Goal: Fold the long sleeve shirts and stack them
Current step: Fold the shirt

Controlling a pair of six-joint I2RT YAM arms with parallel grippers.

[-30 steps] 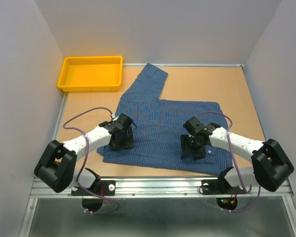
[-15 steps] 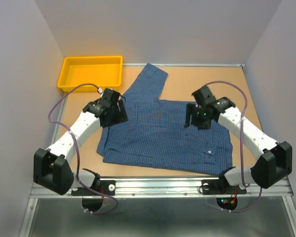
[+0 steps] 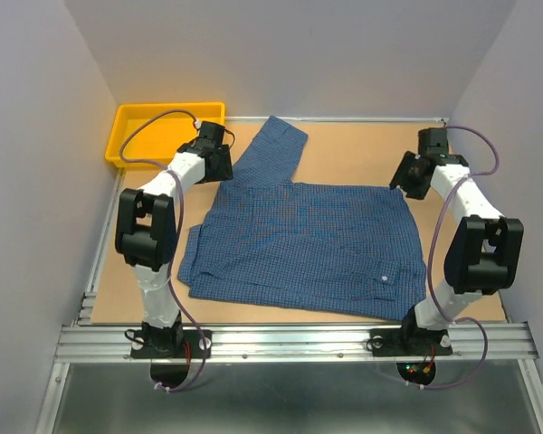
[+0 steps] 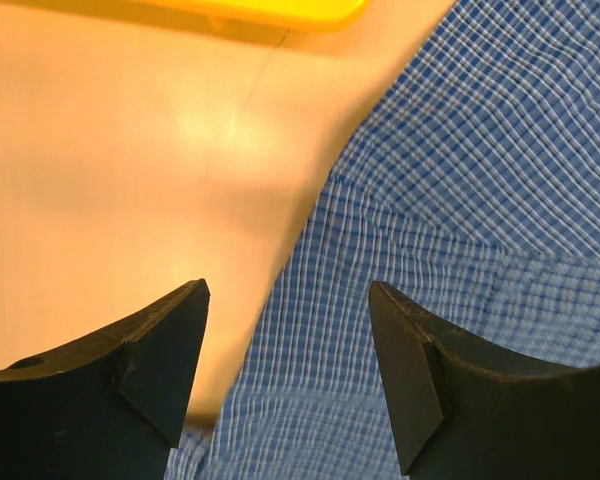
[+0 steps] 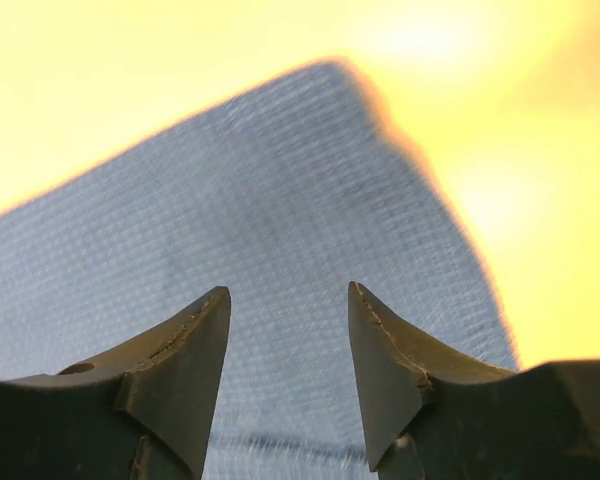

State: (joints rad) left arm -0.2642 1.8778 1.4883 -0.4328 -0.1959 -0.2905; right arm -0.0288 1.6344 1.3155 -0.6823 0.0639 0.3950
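Observation:
The blue checked long sleeve shirt (image 3: 303, 240) lies spread flat on the table, one sleeve (image 3: 271, 154) reaching toward the back. My left gripper (image 3: 219, 174) is open and empty over the shirt's back left corner, beside the sleeve; its wrist view shows the checked cloth (image 4: 450, 230) and bare table between the jaws (image 4: 288, 290). My right gripper (image 3: 403, 185) is open and empty over the shirt's back right corner; its wrist view shows that corner (image 5: 310, 200) under the jaws (image 5: 288, 292).
A yellow tray (image 3: 167, 132) stands at the back left corner, close to the left gripper; its edge shows in the left wrist view (image 4: 280, 10). White walls close in the table at left, back and right. A metal rail (image 3: 290, 339) runs along the near edge.
Both arms have swung away from the shirt's near part to its back corners, the left to the back left, the right to the back right. The shirt lies much the same.

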